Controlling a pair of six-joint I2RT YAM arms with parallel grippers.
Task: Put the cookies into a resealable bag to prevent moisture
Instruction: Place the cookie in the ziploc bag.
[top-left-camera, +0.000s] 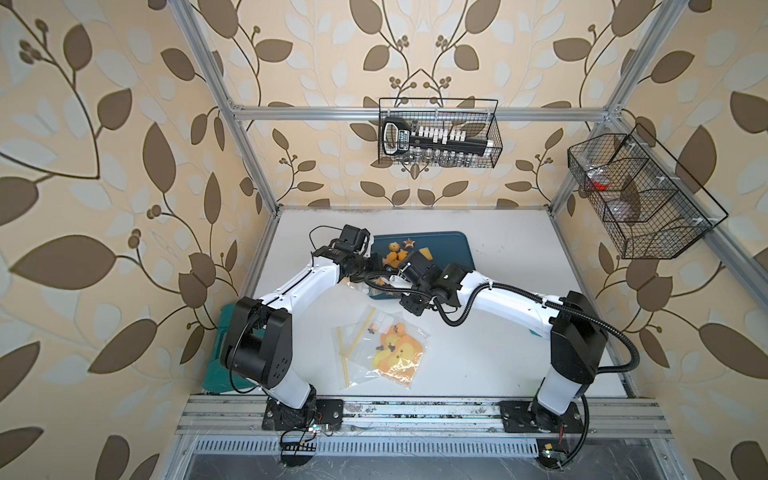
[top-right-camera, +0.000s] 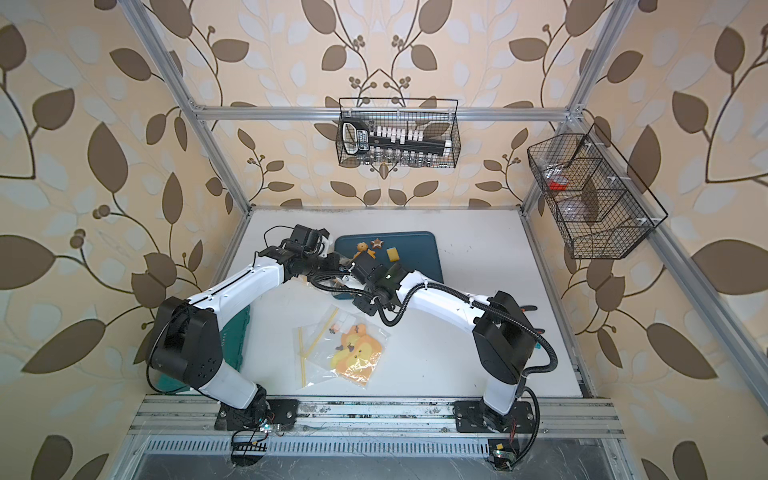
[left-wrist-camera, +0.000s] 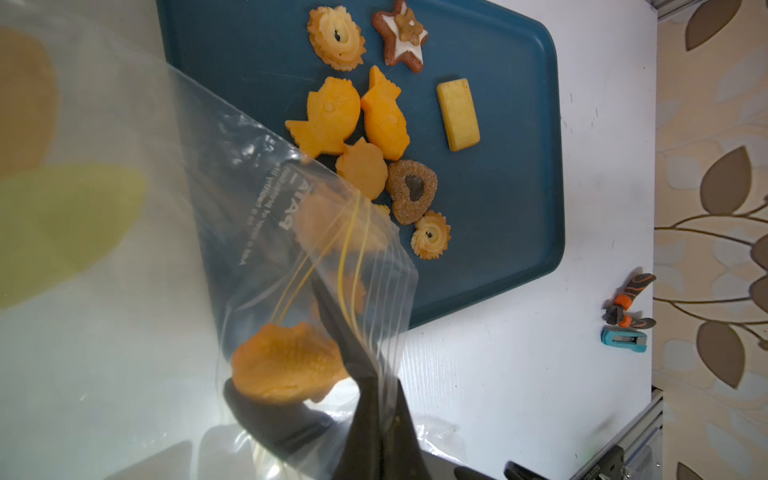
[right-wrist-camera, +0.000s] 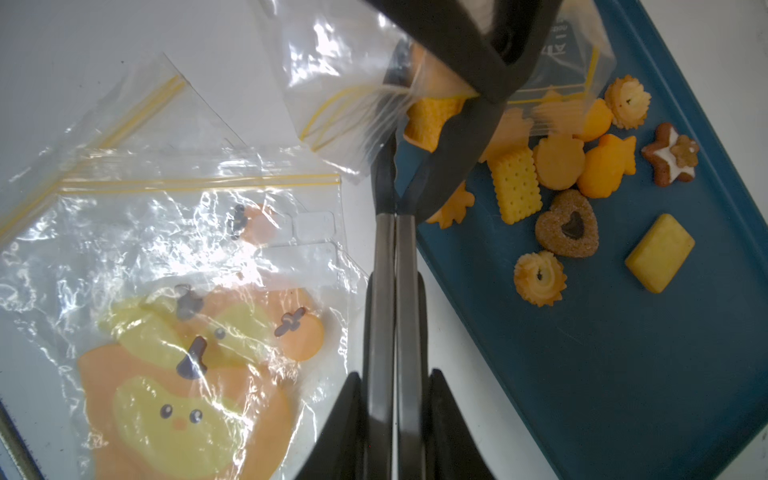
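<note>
Several orange-yellow and brown cookies (left-wrist-camera: 357, 120) (right-wrist-camera: 557, 166) lie on a dark blue tray (left-wrist-camera: 498, 174) (right-wrist-camera: 623, 374) (top-left-camera: 453, 253). My left gripper (left-wrist-camera: 376, 386) is shut on the zip edge of a clear resealable bag (left-wrist-camera: 257, 174) (right-wrist-camera: 340, 83), holding it up over the tray's near corner. My right gripper (right-wrist-camera: 394, 374) is shut on the handles of metal tongs (right-wrist-camera: 392, 270). The tongs' black tips clasp an orange fish cookie (left-wrist-camera: 286, 365) (right-wrist-camera: 430, 120) at the bag's mouth, behind the plastic in the left wrist view. Both arms hide this spot in both top views.
Spare clear bags with a yellow-orange cartoon print (top-left-camera: 386, 349) (right-wrist-camera: 166, 332) lie on the white table near the front. A small orange-black tool (left-wrist-camera: 627, 307) lies at the table's right side. Wire baskets (top-left-camera: 438, 133) (top-left-camera: 640, 195) hang on the frame. A green box (top-left-camera: 216, 361) sits beside the left arm's base.
</note>
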